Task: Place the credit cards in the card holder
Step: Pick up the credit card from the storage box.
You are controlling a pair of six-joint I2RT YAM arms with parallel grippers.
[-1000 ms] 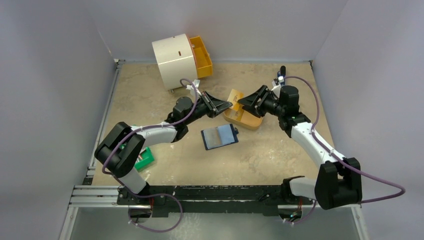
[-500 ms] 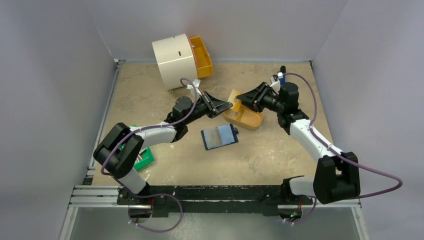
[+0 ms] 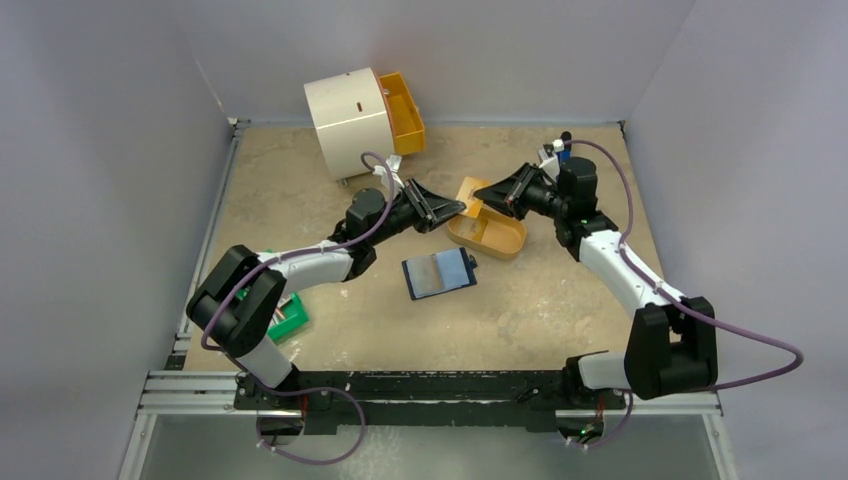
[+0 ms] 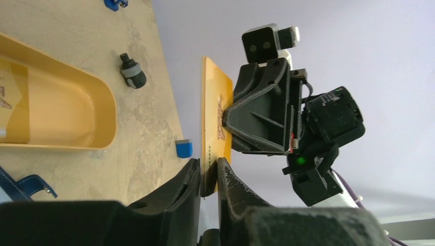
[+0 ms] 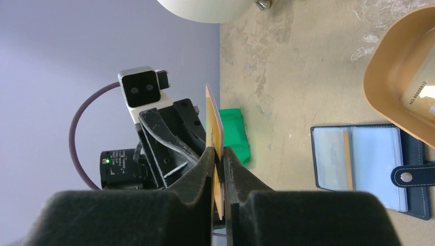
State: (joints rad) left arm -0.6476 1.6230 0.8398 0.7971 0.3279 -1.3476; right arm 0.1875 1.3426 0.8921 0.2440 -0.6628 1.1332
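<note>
Though unclear overhead, wrists show card (image 4: 213, 102) clamped by right pincer only, left pincer (image 4: 208, 170) slightly open.

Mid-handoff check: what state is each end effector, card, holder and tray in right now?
left end effector: slightly open around held card.
right end effector: shut on held card.
held card: on edge, off the table, pinched by right only.
card holder: open flat, pockets up.
tray: loose card inside.

Bright even light, faint soft shadows, left tool (image 4: 208, 165) blurred close up
</note>
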